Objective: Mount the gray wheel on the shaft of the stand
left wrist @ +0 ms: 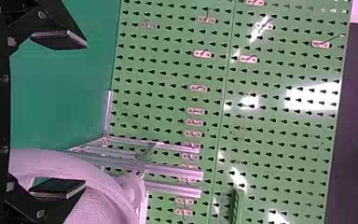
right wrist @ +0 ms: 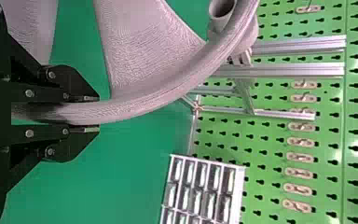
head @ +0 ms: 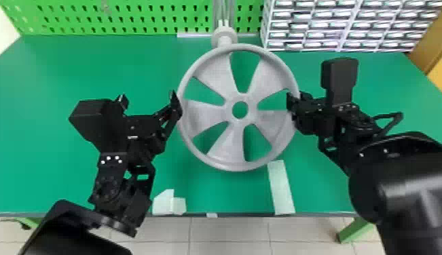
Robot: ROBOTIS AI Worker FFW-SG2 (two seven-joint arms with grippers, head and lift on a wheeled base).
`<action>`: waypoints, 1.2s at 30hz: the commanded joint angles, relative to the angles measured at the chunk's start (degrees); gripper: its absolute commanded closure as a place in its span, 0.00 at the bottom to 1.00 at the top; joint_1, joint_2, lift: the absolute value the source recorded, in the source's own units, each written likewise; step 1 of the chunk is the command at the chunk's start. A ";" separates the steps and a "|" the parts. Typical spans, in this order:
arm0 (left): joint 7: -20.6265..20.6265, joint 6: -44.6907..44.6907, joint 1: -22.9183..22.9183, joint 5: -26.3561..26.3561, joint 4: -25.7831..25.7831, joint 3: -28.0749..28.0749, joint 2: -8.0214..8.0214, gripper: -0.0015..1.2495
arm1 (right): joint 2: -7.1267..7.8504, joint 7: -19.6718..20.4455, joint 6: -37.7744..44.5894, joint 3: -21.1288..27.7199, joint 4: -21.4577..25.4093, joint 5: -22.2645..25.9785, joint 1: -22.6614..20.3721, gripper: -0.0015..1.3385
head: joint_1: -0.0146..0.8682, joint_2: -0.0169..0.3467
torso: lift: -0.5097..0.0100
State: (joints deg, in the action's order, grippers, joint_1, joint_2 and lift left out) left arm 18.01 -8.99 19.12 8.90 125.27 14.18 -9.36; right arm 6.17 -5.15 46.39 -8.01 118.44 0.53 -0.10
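Gray wheel (head: 228, 110), stand (head: 224, 38) behind, drawers (head: 344, 25), pegboard (head: 128, 17)

right arm (head: 400, 190): glossy black | cable (head: 397, 122): black, looped | right claw (head: 295, 101): silver screws (right wrist: 29, 93)

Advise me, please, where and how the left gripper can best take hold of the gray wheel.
Best is probably the outer rim at the left, coming from that side with the left gripper, one jaw inside, one outside. The rim is a narrow band, and gaps between the spokes give room. The right gripper grips the opposite side.
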 commanded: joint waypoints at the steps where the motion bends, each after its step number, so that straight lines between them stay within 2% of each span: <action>1: 0.01 -0.68 -0.22 0.59 0.77 0.32 -0.31 0.18 | -0.28 0.05 -1.47 0.01 -0.23 -0.79 0.01 0.89 | 1.00 0.19 | 0.79; 13: -0.08 -2.97 -0.93 5.69 0.24 0.85 -1.72 0.21 | -1.34 0.93 -7.89 -0.08 -1.37 -0.62 -0.16 0.89 | 1.00 0.19 | 0.79; 23: -0.08 -2.97 -3.12 10.52 -1.61 2.87 -4.88 0.23 | -1.95 1.64 -12.28 -0.08 -1.98 -0.18 -0.16 0.89 | 1.00 0.19 | 0.79; 30: -0.08 -2.97 -4.09 12.55 -3.19 2.87 -4.88 0.23 | -2.22 2.78 -15.18 -0.43 -2.69 0.44 -0.34 0.89 | 1.00 0.19 | 0.79; 33: -3.42 -2.97 -4.97 14.48 -5.21 2.16 -4.97 0.23 | -2.30 3.22 -15.71 -0.78 -3.04 0.70 -0.08 0.89 | 1.00 0.19 | 0.79; 36: -3.68 -2.97 -5.06 15.10 -6.18 2.25 -5.06 0.23 | -2.30 3.39 -16.33 -1.13 -3.48 0.97 0.36 0.89 | 1.00 0.19 | 0.79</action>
State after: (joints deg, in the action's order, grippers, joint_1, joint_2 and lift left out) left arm 14.76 -11.96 14.52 22.53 120.77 16.61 -14.31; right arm 3.90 -1.88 30.86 -8.66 115.50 1.14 -0.32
